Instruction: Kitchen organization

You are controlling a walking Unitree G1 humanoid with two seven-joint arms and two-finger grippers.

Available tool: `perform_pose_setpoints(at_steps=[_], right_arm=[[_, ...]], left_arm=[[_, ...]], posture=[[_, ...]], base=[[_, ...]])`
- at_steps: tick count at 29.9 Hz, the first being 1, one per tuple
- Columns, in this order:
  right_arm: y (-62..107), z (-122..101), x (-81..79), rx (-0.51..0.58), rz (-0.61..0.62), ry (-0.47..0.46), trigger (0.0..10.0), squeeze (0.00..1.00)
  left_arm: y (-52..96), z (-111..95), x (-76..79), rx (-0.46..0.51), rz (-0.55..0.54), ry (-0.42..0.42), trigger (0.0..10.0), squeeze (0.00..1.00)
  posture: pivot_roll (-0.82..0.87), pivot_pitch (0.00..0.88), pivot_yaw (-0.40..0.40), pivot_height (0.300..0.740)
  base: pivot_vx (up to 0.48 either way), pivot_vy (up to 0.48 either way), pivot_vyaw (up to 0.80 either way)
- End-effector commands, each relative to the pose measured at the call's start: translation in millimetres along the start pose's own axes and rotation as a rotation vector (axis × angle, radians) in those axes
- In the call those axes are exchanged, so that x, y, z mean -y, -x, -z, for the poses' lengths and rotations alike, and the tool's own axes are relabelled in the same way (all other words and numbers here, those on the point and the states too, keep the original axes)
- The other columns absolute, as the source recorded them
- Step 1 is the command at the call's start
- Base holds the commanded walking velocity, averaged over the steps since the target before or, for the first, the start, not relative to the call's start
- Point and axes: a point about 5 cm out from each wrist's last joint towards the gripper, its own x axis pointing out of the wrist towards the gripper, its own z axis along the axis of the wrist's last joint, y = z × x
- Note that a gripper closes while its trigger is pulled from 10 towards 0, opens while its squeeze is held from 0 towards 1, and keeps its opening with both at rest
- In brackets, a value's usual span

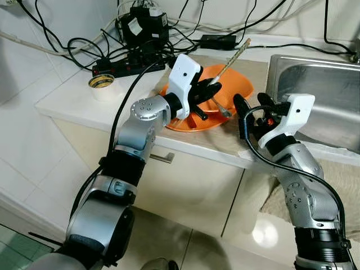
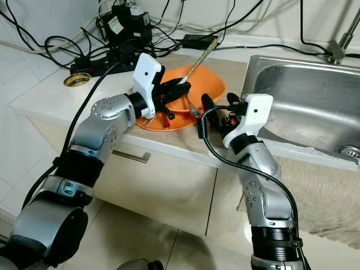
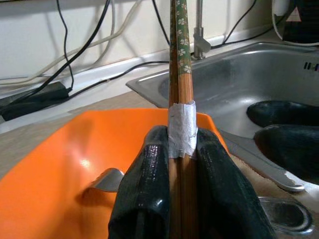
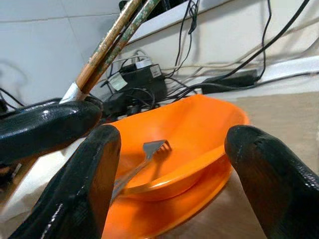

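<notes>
An orange bowl (image 1: pixel 239 84) sits on a matching orange plate on the counter, just left of the sink. A metal fork (image 1: pixel 220 107) lies inside the bowl. My left gripper (image 1: pixel 211 93) hovers over the bowl, shut on a pair of wooden chopsticks (image 3: pixel 180 74) bound with grey tape. The sticks slant up and away toward the back wall. My right gripper (image 1: pixel 251 107) stands open at the bowl's right rim, level with it, nothing between its fingers (image 4: pixel 94 169). In the right wrist view the fork (image 4: pixel 144 159) and bowl (image 4: pixel 199 129) lie straight ahead.
A steel sink (image 1: pixel 315 84) lies to the right, with a beige towel (image 1: pixel 349 180) draped over the counter front. A black power strip (image 1: pixel 121 66) and tangled cables crowd the back. A small roll of tape lies at the counter's left. Cabinet drawer handle (image 1: pixel 162 158) below.
</notes>
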Motion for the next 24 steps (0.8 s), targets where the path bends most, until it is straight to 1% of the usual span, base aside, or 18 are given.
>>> perform_pose_setpoints(at_steps=[1, 3, 4, 7, 12, 17, 24], right_arm=[[-3.7, -9.9, -4.3, 0.031, -0.026, -0.019, 10.0, 0.0], [-5.1, -13.1, -7.4, 0.031, -0.044, -0.067, 10.0, 0.0], [-5.1, -13.1, -7.4, 0.031, -0.044, -0.067, 10.0, 0.0], [-6.9, -15.3, -9.4, 0.034, -0.047, -0.113, 10.0, 0.0], [-10.4, -17.8, -11.7, 0.04, -0.052, -0.14, 10.0, 0.0], [-14.5, -24.1, -14.5, 0.051, -0.064, -0.17, 10.0, 0.0], [-17.0, -28.9, -16.6, 0.059, -0.077, -0.171, 10.0, 0.0]], left_arm=[[0.8, -3.4, 0.8, 0.003, 0.015, -0.009, 0.0, 0.0], [0.7, -4.4, 2.2, 0.003, 0.028, -0.001, 0.0, 0.0], [0.7, -4.4, 2.2, 0.003, 0.028, -0.001, 0.0, 0.0], [0.9, -4.5, 4.6, 0.002, 0.04, 0.0, 0.0, 0.0], [1.8, -6.1, 7.5, 0.005, 0.052, 0.007, 0.0, 0.0], [4.5, -3.3, 9.6, -0.005, 0.062, 0.014, 0.0, 0.0], [6.0, -0.5, 13.6, -0.015, 0.077, 0.032, 0.0, 0.0]], posture=[[-0.05, 0.0, 0.103, 0.74], [-0.05, 0.0, 0.103, 0.74], [-0.05, 0.0, 0.103, 0.74], [-0.05, 0.0, 0.103, 0.74], [-0.05, 0.0, 0.099, 0.74], [-0.04, 0.0, 0.096, 0.74], [-0.04, 0.0, 0.095, 0.74]], base=[[0.0, 0.0, 0.0], [0.0, 0.0, 0.0], [0.0, 0.0, 0.0], [0.0, 0.0, 0.0], [0.0, 0.0, 0.0], [0.0, 0.0, 0.0], [0.0, 0.0, 0.0]])
